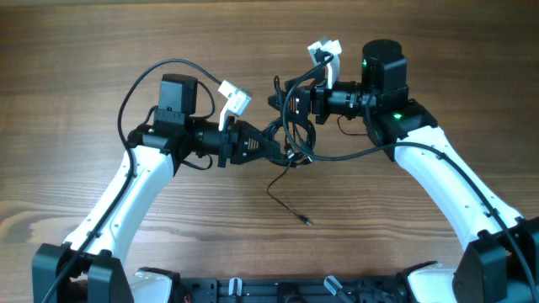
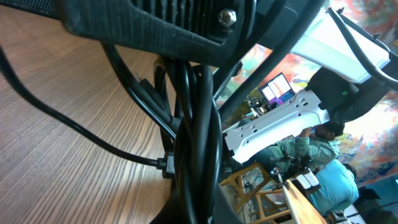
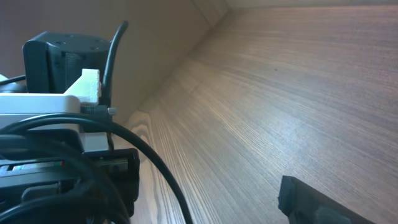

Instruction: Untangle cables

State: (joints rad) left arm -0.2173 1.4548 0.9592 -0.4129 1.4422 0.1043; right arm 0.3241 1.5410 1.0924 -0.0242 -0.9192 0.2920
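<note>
The cables [image 1: 291, 126] are a knot of thin black cords hanging between my two grippers at the table's middle. One loose end [image 1: 290, 206] trails toward the front and stops at a small plug [image 1: 305, 221]. My left gripper [image 1: 274, 143] is shut on the knot's left side. The left wrist view shows the cords [image 2: 189, 124] running straight down into the shut left gripper [image 2: 196, 208]. My right gripper [image 1: 286, 99] stands open at the knot's upper right. In the right wrist view, one cord [image 3: 163, 169] arcs through the open right gripper [image 3: 211, 186], touching neither finger [image 3: 311, 200].
The wooden table [image 1: 101, 50] is bare around the arms. The left arm's own thicker wire [image 1: 139, 80] loops behind its wrist. The right arm's wire [image 1: 354, 155] runs along toward the knot. A dark frame [image 1: 278, 290] lines the front edge.
</note>
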